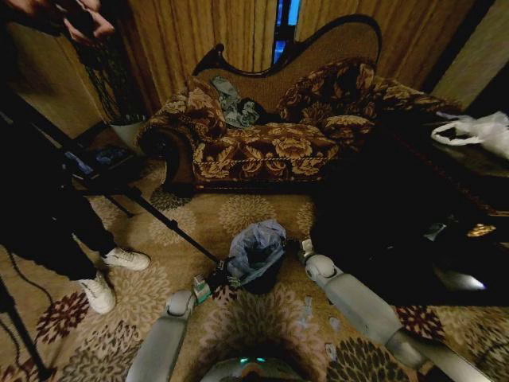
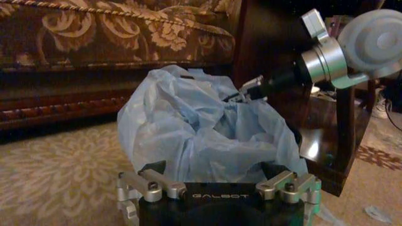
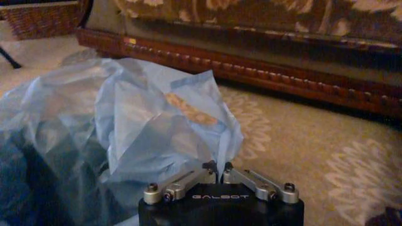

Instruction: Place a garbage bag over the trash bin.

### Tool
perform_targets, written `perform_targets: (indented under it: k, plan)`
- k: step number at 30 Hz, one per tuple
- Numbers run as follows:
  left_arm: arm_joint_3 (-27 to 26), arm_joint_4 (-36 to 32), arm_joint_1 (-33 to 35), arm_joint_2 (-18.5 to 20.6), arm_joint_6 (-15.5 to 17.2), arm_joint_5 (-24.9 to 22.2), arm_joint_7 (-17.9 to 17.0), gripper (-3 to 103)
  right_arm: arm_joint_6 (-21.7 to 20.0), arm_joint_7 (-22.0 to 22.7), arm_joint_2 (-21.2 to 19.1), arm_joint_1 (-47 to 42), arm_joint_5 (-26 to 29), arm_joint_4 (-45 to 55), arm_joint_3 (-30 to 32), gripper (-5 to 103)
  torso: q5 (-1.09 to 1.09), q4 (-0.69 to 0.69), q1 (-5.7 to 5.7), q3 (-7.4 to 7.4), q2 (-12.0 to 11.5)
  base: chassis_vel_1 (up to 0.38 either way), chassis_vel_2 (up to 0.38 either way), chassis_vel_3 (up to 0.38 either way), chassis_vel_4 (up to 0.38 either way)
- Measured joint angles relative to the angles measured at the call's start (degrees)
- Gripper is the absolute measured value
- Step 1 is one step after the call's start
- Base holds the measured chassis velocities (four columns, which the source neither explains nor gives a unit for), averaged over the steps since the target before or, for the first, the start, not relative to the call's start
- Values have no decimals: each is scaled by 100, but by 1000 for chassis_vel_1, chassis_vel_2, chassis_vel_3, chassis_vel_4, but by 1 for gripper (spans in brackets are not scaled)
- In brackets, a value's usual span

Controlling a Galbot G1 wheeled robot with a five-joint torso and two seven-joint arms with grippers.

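The garbage bag [image 1: 256,245] is pale blue, wrinkled film bunched up over the trash bin [image 1: 267,283], a small dark round bin on the carpet in front of the sofa. In the head view my left gripper [image 1: 216,278] is at the bin's left side and my right gripper [image 1: 301,248] at its right. The left wrist view shows the left gripper [image 2: 215,169] open, its fingers spread either side of the bag [image 2: 201,132], with the right gripper [image 2: 248,90] at the far edge. My right gripper [image 3: 217,165] is shut, pinching a fold of the bag [image 3: 157,127].
A floral sofa [image 1: 262,135] stands behind the bin. A dark low table [image 1: 398,231] with a white plastic bag [image 1: 477,131] is close on the right. A person's legs [image 1: 103,274] and a tripod [image 1: 159,211] are on the left. Paper scraps [image 1: 330,325] lie on the carpet.
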Motion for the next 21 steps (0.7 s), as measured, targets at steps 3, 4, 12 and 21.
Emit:
perform_targets:
  k: [3, 4, 12, 21]
  plan:
    - [0, 11, -6, 4, -10, -38, 0, 100, 74, -188, -2, 27, -129, -116, -51, 0, 0, 0, 0, 0, 0, 0, 0, 0, 0]
    - [1, 12, -6, 7, -14, -52, 0, 100, 103, -261, -1, 34, -186, -165, -55, 0, 0, 0, 0, 0, 0, 0, 0, 0, 0]
    - [18, 12, -19, 23, -36, -151, 0, 100, 323, -713, -5, 109, -634, -479, -71, 0, 0, 0, 0, 0, 0, 0, 0, 0, 0]
    - [35, 11, -34, 29, -73, -236, 4, 100, 580, -1123, 3, 147, -1142, -835, -31, 0, 0, 0, 0, 0, -1, 0, 0, 0, 0]
